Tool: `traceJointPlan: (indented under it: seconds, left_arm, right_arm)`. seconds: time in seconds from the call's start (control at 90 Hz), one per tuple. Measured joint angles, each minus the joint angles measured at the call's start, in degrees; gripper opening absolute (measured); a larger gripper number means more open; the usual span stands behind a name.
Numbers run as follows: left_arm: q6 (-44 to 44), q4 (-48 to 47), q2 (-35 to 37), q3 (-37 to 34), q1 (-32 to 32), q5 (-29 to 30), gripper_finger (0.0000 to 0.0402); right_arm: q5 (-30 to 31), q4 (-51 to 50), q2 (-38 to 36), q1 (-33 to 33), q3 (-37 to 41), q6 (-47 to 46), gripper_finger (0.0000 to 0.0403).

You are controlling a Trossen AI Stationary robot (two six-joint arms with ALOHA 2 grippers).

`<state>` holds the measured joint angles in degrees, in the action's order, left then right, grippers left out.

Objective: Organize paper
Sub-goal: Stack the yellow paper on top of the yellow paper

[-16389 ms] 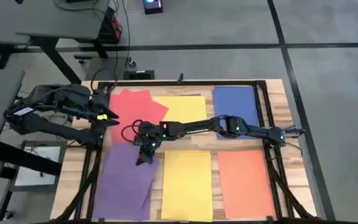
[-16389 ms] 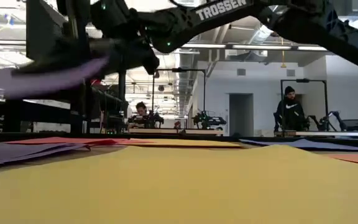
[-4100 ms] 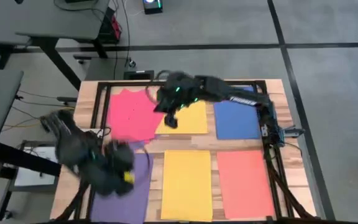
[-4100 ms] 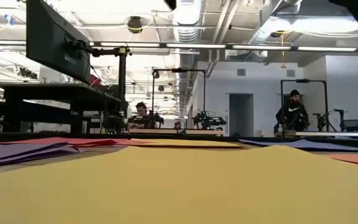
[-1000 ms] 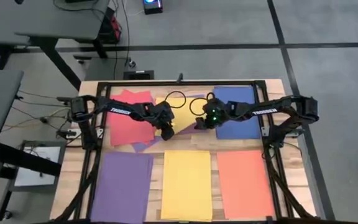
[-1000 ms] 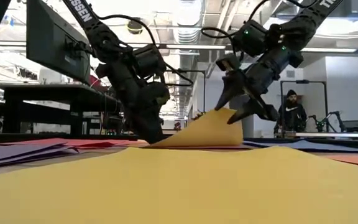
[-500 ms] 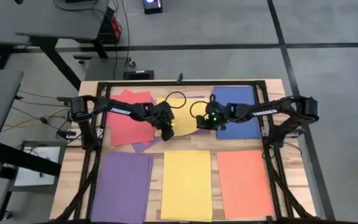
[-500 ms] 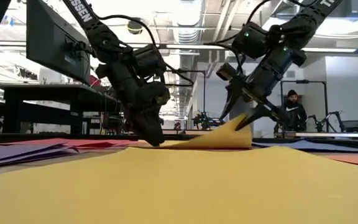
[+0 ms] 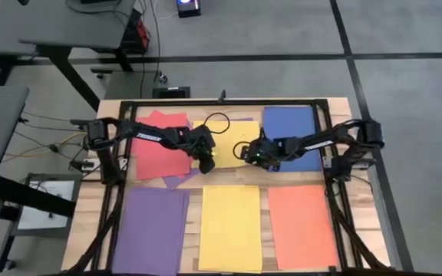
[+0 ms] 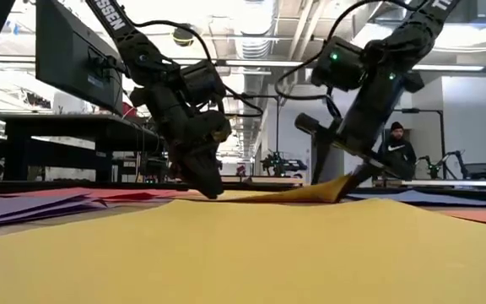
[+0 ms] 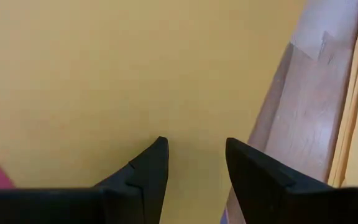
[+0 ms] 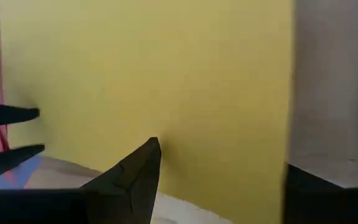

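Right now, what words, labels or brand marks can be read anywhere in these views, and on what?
"TROSSEN": white letters on the left arm, low view, partly cut off by the picture's edge.
White lettering on the right arm, high view: too small to read.
The coloured paper: no text.

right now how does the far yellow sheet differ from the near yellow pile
The far yellow sheet has both hands on it: the left hand at one edge, the right hand at the other, where the low view shows it lifted. The near yellow pile lies flat, untouched. Both are yellow and rectangular.
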<state>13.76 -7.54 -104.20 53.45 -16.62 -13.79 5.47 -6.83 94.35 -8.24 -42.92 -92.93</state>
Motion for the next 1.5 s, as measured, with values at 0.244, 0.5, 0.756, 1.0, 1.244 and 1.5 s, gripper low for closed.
traceJointPlan:
  seconds: [0.244,0.5,0.756,1.0,1.244,1.5]
  left_arm:
    - [-0.04,0.49,-0.04,0.0,0.0,-1.0,0.0144]
    - [-1.11,0.67,-0.02,0.0,0.0,-1.15,0.0144]
    - [-2.1,-8.27,6.35,1.4,-1.31,0.45,0.0144]
    - [-10.69,-17.35,16.42,6.6,-2.9,5.14,0.0144]
    - [-11.39,-17.9,23.42,7.78,-3.82,6.25,0.0144]
    - [-11.12,-19.55,25.96,7.85,-3.82,7.85,0.0144]
  right_arm:
    - [0.29,4.55,1.2,-1.72,-0.01,2.76,0.0179]
    - [3.22,5.57,1.61,-3.15,0.07,3.57,0.0124]
    - [1.8,1.61,-2.29,-1.55,-0.8,11.22,0.0005]
    - [0.55,-8.72,-12.07,-1.39,-5.66,22.54,0.0]
    - [-3.34,-16.02,-20.77,-3.78,-7.8,34.53,0.0]
    - [-19.98,-16.89,-26.16,-10.64,-7.91,52.64,0.0]
